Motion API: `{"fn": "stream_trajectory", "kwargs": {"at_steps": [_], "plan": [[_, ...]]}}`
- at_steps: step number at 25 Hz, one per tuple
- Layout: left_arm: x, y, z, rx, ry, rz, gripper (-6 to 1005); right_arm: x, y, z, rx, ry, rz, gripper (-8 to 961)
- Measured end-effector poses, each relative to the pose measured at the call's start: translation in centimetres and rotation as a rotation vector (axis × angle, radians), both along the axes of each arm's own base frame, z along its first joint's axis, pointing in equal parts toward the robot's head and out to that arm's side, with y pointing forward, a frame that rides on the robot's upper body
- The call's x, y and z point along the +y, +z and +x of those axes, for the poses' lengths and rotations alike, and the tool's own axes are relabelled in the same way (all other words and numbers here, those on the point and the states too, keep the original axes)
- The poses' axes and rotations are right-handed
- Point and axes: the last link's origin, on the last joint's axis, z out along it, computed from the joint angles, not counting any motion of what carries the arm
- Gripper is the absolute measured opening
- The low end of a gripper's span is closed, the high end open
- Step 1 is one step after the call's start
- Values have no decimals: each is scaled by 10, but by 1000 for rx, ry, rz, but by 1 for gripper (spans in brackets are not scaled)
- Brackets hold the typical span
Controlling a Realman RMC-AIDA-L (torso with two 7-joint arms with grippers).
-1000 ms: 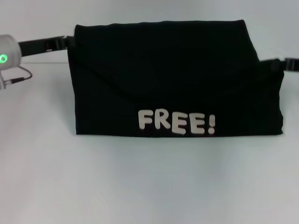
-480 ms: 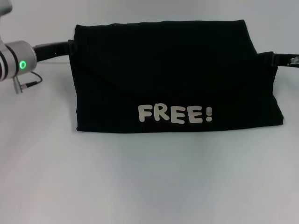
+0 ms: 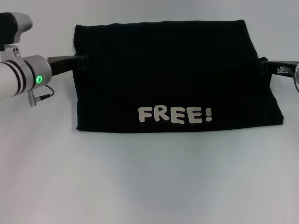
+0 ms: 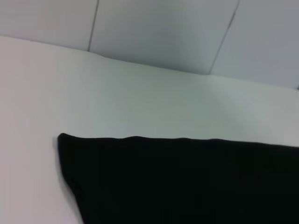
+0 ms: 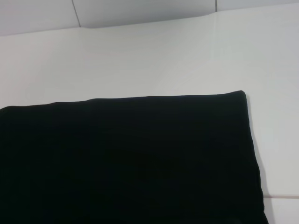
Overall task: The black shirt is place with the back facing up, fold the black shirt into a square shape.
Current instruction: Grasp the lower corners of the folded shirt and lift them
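Observation:
The black shirt (image 3: 168, 70) lies folded into a wide rectangle on the white table (image 3: 149, 182). Its cream "FREE!" lettering (image 3: 175, 115) faces up near the front edge. My left gripper (image 3: 83, 62) sits at the shirt's left edge, toward the back corner. At the right edge, at about the same height, is my right gripper (image 3: 263, 66). Both are black against the black cloth, so any hold on it is unclear. The left wrist view shows a corner of the shirt (image 4: 187, 182) flat on the table. The right wrist view shows the shirt (image 5: 131, 158) with another corner.
Bare white tabletop spreads in front of the shirt and on both sides of it. A pale panelled wall (image 4: 159, 32) rises behind the table's far edge. The silver left arm (image 3: 18, 77) with its green light reaches in from the left.
The folded flap has settled flat and the lettering has shifted slightly back. Both arms have moved nearer and lower along the shirt's side edges, and the bulge at the right edge is smaller.

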Motion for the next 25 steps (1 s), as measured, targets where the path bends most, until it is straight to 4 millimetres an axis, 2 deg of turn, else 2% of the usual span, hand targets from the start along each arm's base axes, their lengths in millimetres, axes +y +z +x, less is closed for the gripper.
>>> {"fn": "stream_trajectory", "kwargs": {"at_steps": [5, 9, 14, 17, 22, 25], "plan": [[0, -7, 3, 48, -14, -18, 177, 0, 3, 1, -10, 6, 4, 114], [3, -2, 1, 77, -3, 8, 304, 4, 14, -1, -33, 21, 46, 131], [7, 18, -1, 89, -5, 66, 481, 8, 29, -8, -34, 59, 83, 357], [4, 30, -6, 76, -11, 82, 603, 5, 38, -8, 37, 67, 62, 598], [-21, 39, -16, -7, -72, 3, 795, -15, 55, -4, 234, 114, -1, 724], [-46, 40, -27, -40, -112, -87, 878, -31, 71, 4, 354, 121, -39, 719]]}}
